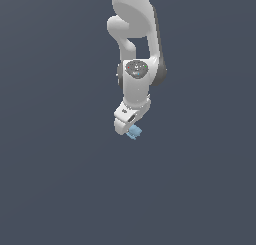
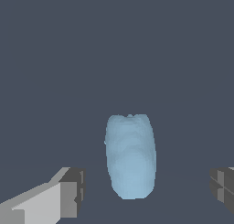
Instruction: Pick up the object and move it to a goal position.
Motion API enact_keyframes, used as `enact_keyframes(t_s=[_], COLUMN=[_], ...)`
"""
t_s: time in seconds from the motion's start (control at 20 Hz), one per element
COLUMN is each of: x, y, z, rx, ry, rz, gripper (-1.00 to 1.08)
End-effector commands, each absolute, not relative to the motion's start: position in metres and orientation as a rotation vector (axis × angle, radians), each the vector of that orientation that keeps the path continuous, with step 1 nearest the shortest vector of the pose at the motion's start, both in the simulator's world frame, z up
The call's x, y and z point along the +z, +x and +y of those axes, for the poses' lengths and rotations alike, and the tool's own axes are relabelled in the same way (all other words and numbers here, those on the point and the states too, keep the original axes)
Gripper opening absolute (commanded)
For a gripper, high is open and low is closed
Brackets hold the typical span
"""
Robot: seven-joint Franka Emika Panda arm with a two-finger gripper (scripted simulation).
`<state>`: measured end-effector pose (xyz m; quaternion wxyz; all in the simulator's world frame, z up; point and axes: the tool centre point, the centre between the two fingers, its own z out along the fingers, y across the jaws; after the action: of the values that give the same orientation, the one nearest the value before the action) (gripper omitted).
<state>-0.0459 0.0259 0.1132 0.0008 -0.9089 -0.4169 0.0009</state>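
- Clearly, the white jointed robot arm (image 1: 136, 54) is reaching down from the upper edge of the exterior view, its wrist section pointing toward the dark slate-grey counter (image 1: 55, 189).
- At the arm's lower end, the white two-fingered tool (image 1: 131, 130) is tilting slightly toward the exterior view's left.
- The tiny light-blue, irregular blocky object (image 1: 134, 133) is showing just under the tool's tip in the exterior view, much smaller than the tool and partly covered by it.
- In the wrist view, the same light-blue object (image 2: 130, 155) is appearing as a rounded, elongated lump lying between the two fingers.
- The tool (image 2: 146, 191) is standing wide apart: one grey-tipped finger pad (image 2: 73, 193) is sitting well clear of the object on one side, and the other dark pad (image 2: 223, 189) is sitting even farther off on the opposite side.
- Neither pad is touching the object; bare counter is showing in both gaps.
- Whether the object is resting on the counter cannot be told for certain from either view, though nothing is gripping it.
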Motion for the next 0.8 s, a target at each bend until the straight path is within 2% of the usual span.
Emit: enact_keyframes(t_s=[0.0,0.75], x=[0.111,0.093], y=[-0.048,-0.050], z=[0.027,0.027], rx=[0.001,0.000], ry=[-2.831,-2.808], rz=[-1.360,-1.409], gripper=[1.00,1.00])
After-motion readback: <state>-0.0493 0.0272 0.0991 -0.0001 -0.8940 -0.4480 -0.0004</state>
